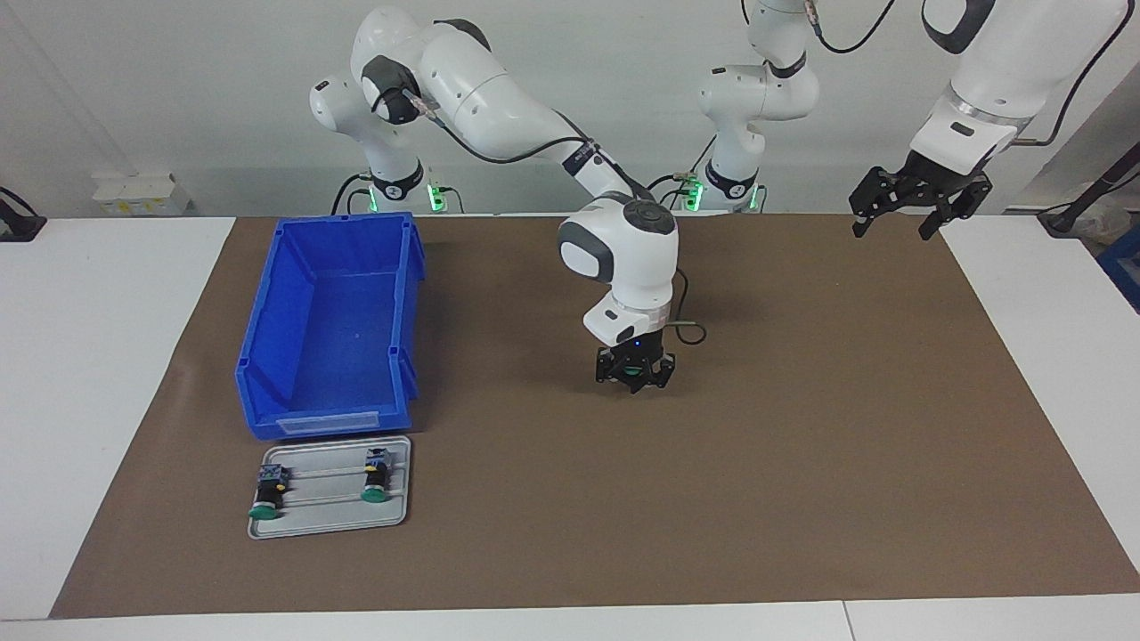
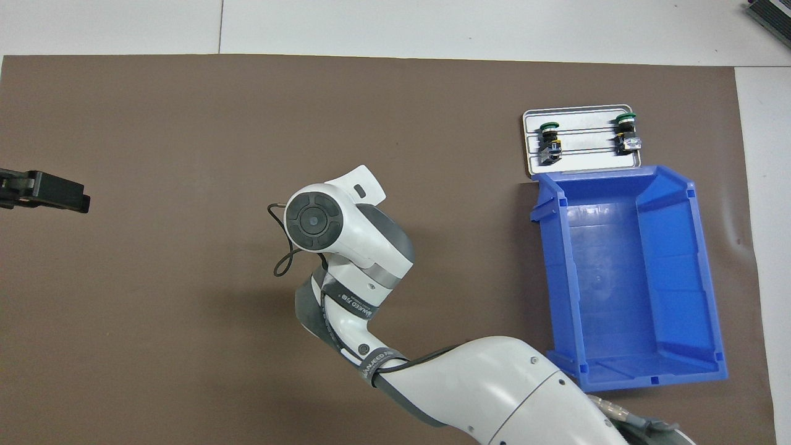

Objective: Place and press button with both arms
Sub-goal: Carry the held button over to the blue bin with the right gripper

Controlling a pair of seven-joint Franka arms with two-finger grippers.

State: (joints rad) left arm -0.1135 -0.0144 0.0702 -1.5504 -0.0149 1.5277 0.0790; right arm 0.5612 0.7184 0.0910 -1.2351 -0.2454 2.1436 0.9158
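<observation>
At mid-mat, right gripper [image 1: 634, 372] low over brown mat [image 1: 802, 427], fingers drawn together on the button [image 1: 633, 367]; green cap glimpsed between the fingers in facing view. Hidden under the wrist in overhead view. Cannot tell whether the button's base touches the mat.

Left gripper [image 1: 917, 203] raised over the mat's edge at the left arm's end of the table [image 1: 1033, 356], well apart from the right gripper, fingers spread wide, holding nothing. Waiting.

Toward the right arm's end from the right gripper: blue bin [image 1: 334, 320], empty as far as seen; just beside it, grey tray [image 1: 329, 525] with two spare buttons [image 1: 267, 490] lying on their sides. Leave untouched.

Step in hand, by judgement: carrying the button, to set it down upright.
- Lower straight down, no tilt; cap up, terminal block flat.
- Release only once seated; small top-heavy part, likely to topple if dropped.
- Open slowly, withdraw vertically to avoid snagging the cap.
- Bring left gripper over only after right gripper clears, or keep right grip as a brace while pressing.
- Press along the barrel axis; off-centre push likely tips it.
</observation>
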